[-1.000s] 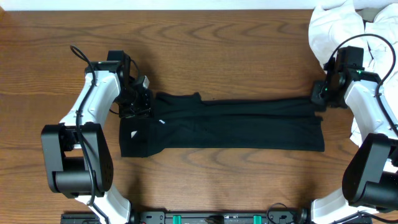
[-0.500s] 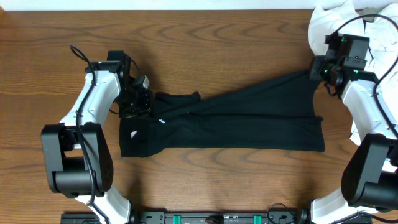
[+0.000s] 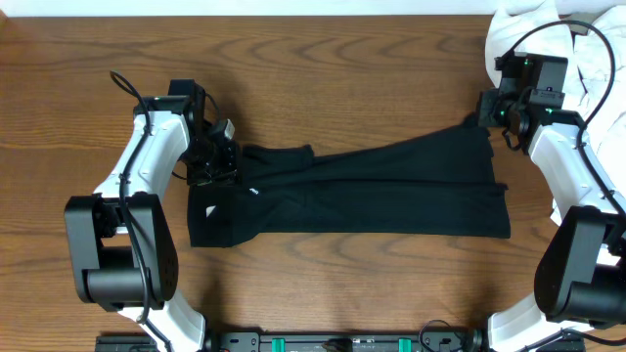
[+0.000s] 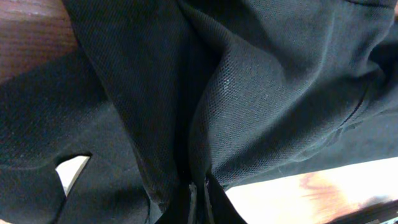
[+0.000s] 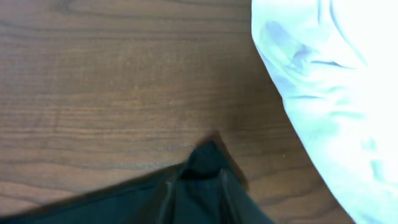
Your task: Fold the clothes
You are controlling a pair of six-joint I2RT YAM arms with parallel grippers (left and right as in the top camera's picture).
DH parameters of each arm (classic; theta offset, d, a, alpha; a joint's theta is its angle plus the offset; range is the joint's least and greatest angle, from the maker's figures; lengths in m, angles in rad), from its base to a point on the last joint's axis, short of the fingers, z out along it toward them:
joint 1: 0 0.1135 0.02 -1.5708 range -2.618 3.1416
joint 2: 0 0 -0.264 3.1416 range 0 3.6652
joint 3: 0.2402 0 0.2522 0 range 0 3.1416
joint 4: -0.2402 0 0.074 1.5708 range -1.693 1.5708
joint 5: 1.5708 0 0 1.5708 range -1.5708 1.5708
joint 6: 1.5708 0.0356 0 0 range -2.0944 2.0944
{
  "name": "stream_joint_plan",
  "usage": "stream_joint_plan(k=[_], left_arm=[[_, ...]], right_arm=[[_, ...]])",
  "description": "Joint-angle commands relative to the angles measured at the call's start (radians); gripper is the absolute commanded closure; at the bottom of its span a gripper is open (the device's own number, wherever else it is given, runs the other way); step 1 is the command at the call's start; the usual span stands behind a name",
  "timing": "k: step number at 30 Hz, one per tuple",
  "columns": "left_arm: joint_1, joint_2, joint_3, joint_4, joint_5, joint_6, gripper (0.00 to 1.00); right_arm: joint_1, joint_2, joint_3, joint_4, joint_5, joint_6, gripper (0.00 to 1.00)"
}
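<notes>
While the near edge of the one black garment (image 3: 372, 230) lies flat on the bench (image 3: 342, 68) as it did a second ago, its far right corner has moved away from the robot, so the far edge now slants. Of the two arms, the left fingers (image 3: 225, 161) stay clamped on a bunched fold at the garment's left end, unmoved. The right fingers (image 3: 486, 112) are part open above the far right corner. Beyond them, at the bench's far right, sits one heap of white clothes (image 3: 518, 44).
</notes>
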Motion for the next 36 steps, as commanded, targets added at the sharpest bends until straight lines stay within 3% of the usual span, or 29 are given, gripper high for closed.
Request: stream_joint_plan(k=[1,21,27,36], left_arm=[[0.009,-0.006,0.001,-0.005,-0.015,0.013,0.94],[0.009,-0.006,0.001,0.012,-0.015,0.013,0.94],[0.009,-0.006,0.001,0.013,-0.015,0.013,0.94],[0.009,-0.006,0.001,0.013,-0.015,0.013,0.94]], right_arm=[[0.003,0.016,0.005,-0.011,0.014,-0.01,0.78],[0.005,0.254,0.005,0.108,0.025,-0.002,0.8],[0.006,0.254,0.005,0.082,0.025,-0.002,0.98],[0.005,0.24,0.006,0.072,0.025,-0.001,0.99]])
